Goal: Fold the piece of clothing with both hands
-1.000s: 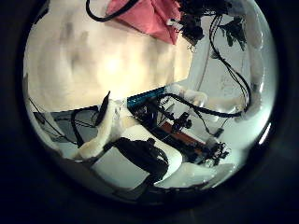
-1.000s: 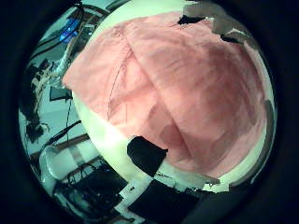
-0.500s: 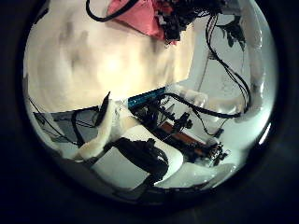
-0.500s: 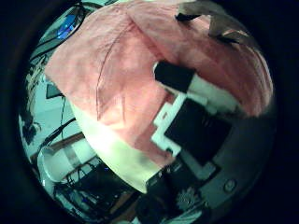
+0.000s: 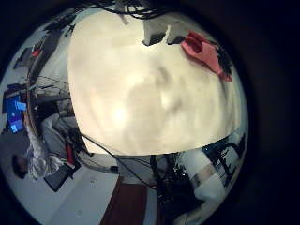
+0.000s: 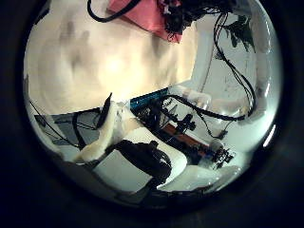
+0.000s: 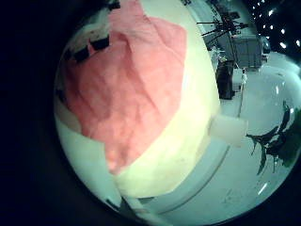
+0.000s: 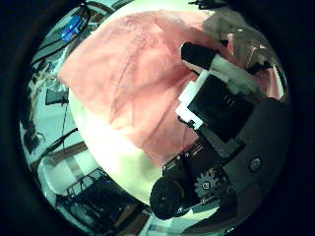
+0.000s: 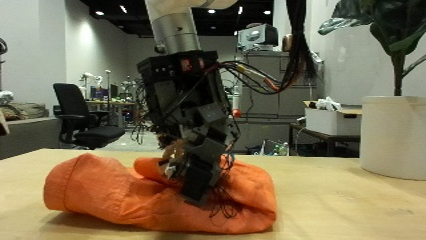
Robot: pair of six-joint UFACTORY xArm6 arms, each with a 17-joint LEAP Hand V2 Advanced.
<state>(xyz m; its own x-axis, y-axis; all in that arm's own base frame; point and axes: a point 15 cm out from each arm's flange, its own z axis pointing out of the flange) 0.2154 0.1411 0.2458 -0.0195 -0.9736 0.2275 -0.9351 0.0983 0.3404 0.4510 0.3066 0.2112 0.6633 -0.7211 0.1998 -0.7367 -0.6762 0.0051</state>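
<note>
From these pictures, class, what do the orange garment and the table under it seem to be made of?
Orange garment: seemingly a soft woven cloth, matte; it slumps into rounded folds and creases under the hand.
Table: looks like pale wood or a wood-look laminate, smooth and faintly satin; the views cannot tell which.

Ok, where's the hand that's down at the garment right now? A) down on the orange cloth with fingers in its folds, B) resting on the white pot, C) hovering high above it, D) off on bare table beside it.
A: in the outside view the hand is down on the orange cloth, fingers pressing into its bunched folds on the table.
</note>
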